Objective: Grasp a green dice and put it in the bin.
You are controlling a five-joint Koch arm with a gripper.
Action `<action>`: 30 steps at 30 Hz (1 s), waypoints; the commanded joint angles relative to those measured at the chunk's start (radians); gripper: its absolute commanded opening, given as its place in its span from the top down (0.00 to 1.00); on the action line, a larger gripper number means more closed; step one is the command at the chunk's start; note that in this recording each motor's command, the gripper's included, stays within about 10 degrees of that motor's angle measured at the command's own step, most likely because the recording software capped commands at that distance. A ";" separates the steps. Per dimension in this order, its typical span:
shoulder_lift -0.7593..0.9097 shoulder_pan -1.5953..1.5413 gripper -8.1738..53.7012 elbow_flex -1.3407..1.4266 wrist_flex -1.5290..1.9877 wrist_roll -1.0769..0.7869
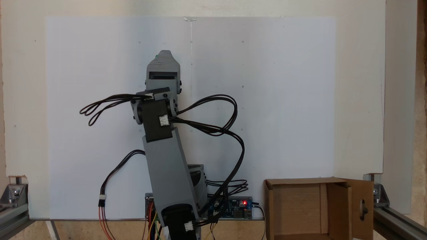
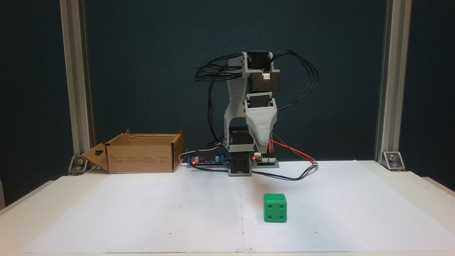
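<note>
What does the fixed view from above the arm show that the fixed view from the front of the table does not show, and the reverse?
From above: the inside of the bin, which is bare cardboard, and the keyhole cutout in its flap, seen face on. From the front: the green dice on the white paper, apart from the claw, which hangs higher and points down. Both: the arm, the bin, the paper, and the board's red light.

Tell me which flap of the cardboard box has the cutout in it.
The side flap of the bin, swung outward toward the left in a fixed view, carries a keyhole-shaped cutout. The other flaps are plain cardboard.
</note>
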 commanded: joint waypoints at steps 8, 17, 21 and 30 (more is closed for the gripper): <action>-0.089 -0.026 0.16 -0.094 -0.060 0.104; -0.118 -0.026 0.16 -0.094 -0.071 0.124; -0.120 -0.035 0.16 -0.094 -0.074 0.124; -0.198 -0.029 0.16 -0.104 -0.089 0.149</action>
